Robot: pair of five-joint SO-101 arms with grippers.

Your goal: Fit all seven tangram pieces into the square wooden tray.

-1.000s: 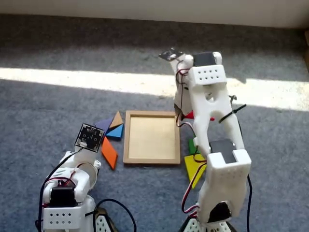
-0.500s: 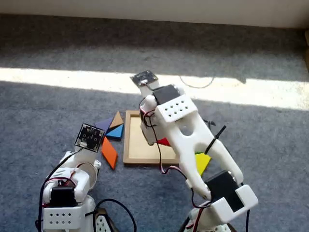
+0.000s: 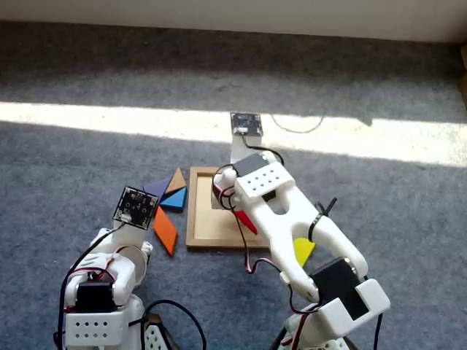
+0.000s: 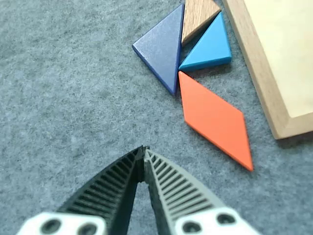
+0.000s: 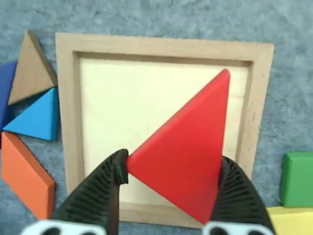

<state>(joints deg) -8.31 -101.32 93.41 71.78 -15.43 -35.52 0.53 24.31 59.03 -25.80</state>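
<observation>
My right gripper (image 5: 173, 161) is shut on a red triangle (image 5: 190, 147) and holds it above the square wooden tray (image 5: 66, 112), over the tray's half nearer the green square. In the high view the red triangle (image 3: 246, 222) peeks out under the right arm over the tray (image 3: 195, 222). The tray's floor is bare. Off the tray's left side lie a dark blue triangle (image 4: 159, 46), a wooden triangle (image 4: 195, 17), a light blue triangle (image 4: 210, 49) and an orange parallelogram (image 4: 215, 120). My left gripper (image 4: 143, 152) is shut with nothing in it, low over the carpet near the orange piece.
A green square (image 5: 297, 178) and a yellow piece (image 5: 293, 220) lie on the carpet off the tray's right side; the yellow piece (image 3: 303, 249) shows beside the right arm. A sunlit strip (image 3: 109, 120) crosses the grey carpet behind the tray.
The right arm has swung left from beside the tray, carrying the red triangle over it, and its wrist has turned. The left arm has stayed still.
</observation>
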